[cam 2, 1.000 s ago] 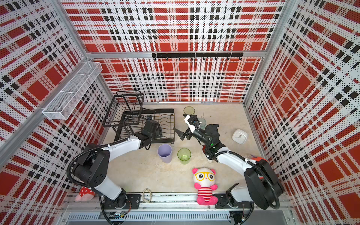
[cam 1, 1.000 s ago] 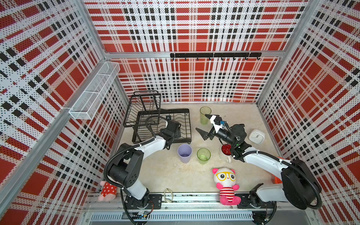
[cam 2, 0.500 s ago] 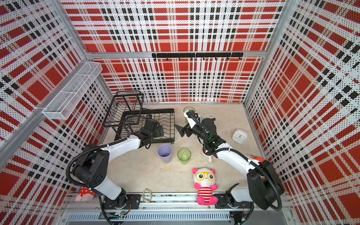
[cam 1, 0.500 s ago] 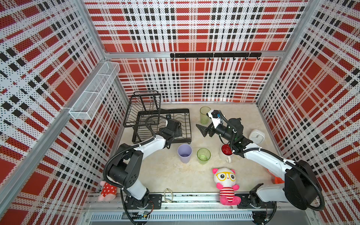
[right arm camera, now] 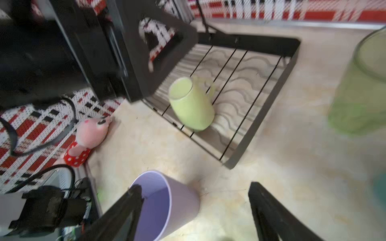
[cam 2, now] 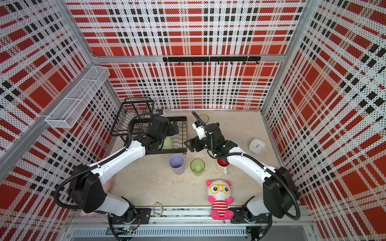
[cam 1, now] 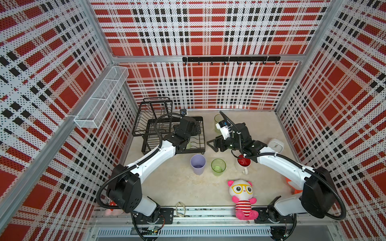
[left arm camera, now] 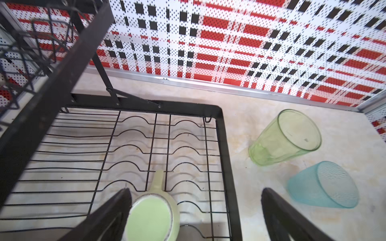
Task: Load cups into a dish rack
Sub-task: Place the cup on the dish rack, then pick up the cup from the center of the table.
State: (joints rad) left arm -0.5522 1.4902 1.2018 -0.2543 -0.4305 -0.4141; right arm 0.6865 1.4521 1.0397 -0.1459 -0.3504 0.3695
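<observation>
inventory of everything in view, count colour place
dish rack: 1, black, back left of table
pale green mug: 1, pale green, on rack's lower tray
lavender cup: 1, lavender, upright before rack
bright green tumbler: 1, bright green, beside lavender cup
white mug: 1, red inside, right of that tumbler
olive-green tumbler: 1, olive, table's back
teal tumbler: 1, translucent teal, next to olive-green tumbler
clock: 1, white, table's right side
panda plush: 1, white and pink, front edge
pink plush: 1, pink, front left corner
mesh basket: 1, white, left wall
hook rail: 1, black, back wall
left gripper: 1, black, open over the rack
right gripper: 1, black, open beside the rack
</observation>
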